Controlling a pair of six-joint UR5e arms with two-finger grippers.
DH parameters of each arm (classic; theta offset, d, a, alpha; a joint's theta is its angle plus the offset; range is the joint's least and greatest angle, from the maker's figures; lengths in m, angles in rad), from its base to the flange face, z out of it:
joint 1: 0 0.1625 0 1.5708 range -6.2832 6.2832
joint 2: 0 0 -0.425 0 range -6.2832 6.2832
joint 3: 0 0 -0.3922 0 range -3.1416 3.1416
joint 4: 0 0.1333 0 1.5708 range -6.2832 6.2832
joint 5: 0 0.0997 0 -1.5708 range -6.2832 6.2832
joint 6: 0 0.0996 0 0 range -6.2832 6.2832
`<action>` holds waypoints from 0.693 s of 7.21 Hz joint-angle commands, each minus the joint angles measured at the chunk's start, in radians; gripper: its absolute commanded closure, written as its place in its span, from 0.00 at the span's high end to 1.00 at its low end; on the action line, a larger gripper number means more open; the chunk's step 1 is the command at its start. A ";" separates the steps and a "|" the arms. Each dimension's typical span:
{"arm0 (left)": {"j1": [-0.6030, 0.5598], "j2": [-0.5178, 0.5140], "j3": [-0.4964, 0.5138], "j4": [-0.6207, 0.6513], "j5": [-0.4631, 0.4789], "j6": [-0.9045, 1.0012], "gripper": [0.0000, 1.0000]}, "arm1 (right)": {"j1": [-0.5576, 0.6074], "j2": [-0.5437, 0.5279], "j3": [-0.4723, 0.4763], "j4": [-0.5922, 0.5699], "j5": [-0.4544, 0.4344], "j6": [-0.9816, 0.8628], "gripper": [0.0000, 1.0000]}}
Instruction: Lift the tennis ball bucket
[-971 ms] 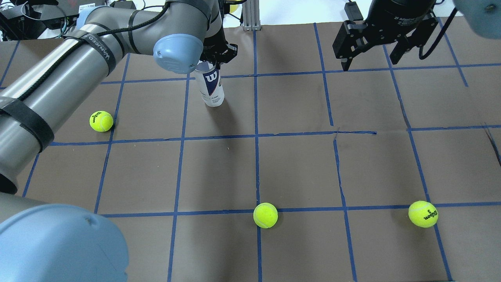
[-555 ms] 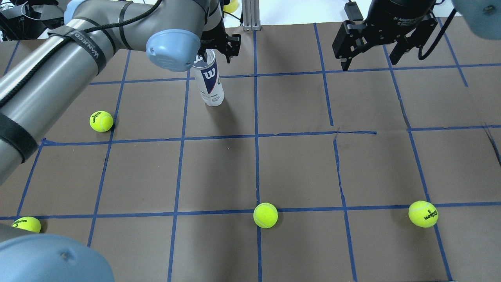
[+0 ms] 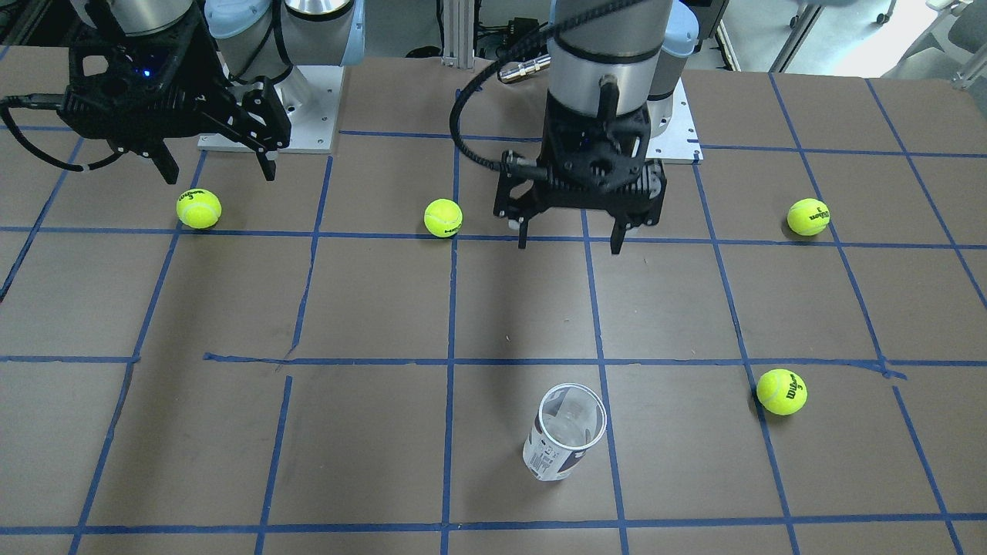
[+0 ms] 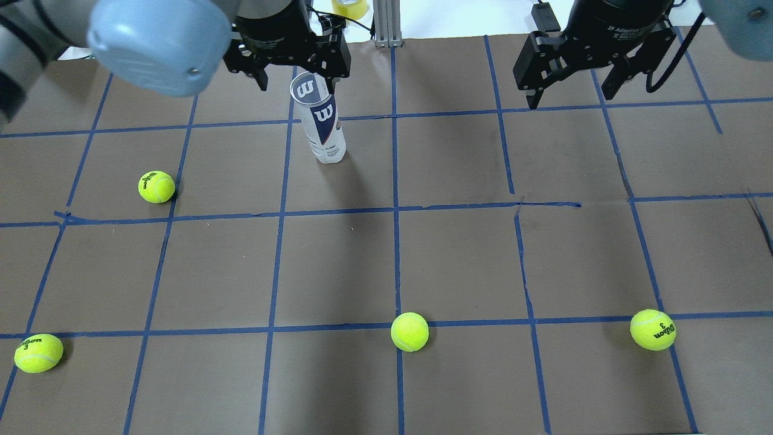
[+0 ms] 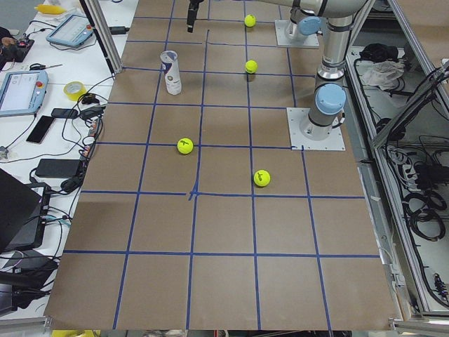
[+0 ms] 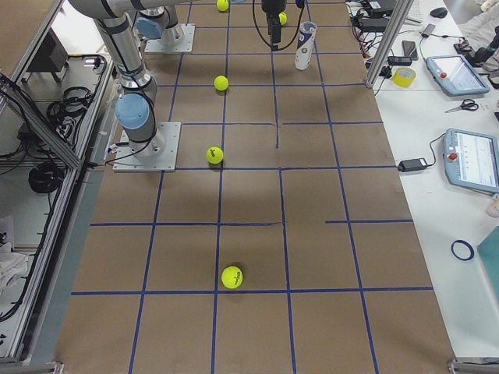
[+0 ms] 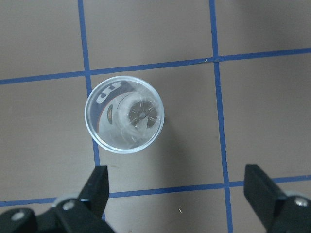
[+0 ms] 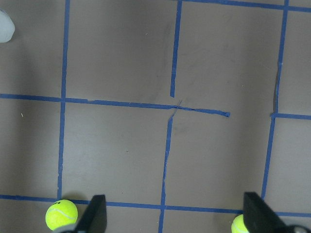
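Observation:
The tennis ball bucket (image 4: pixel 327 130) is a clear can with a white and navy Wilson label. It stands upright and open-topped on the brown table, also in the front view (image 3: pixel 563 433) and both side views (image 5: pixel 170 71) (image 6: pixel 305 45). My left gripper (image 4: pixel 296 77) is open and empty, high above the can and apart from it. In the front view it (image 3: pixel 569 245) hangs on the robot's side of the can. The left wrist view looks down into the can (image 7: pixel 124 114) beyond the spread fingers (image 7: pixel 97 187). My right gripper (image 4: pixel 574 87) is open and empty, far to the right.
Several yellow-green tennis balls lie on the table: far left (image 4: pixel 156 186), near left corner (image 4: pixel 38 353), near middle (image 4: pixel 409 331) and near right (image 4: pixel 653 330). Blue tape lines grid the table (image 4: pixel 459 260). An aluminium post (image 4: pixel 386 24) stands at the far edge.
My left gripper has come off the can's top, risen and drawn back, jaws now wide open. The can stays standing in the same spot. The right arm has not moved.

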 commanded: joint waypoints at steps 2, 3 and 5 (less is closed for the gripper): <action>0.091 0.189 -0.157 -0.119 -0.002 0.060 1.00 | 0.000 0.001 0.001 0.001 -0.001 0.000 1.00; 0.099 0.206 -0.185 -0.125 -0.006 0.068 1.00 | 0.000 0.001 0.001 0.001 -0.001 0.000 1.00; 0.100 0.260 -0.263 -0.093 -0.011 0.092 1.00 | 0.000 -0.001 0.001 0.002 -0.004 -0.003 1.00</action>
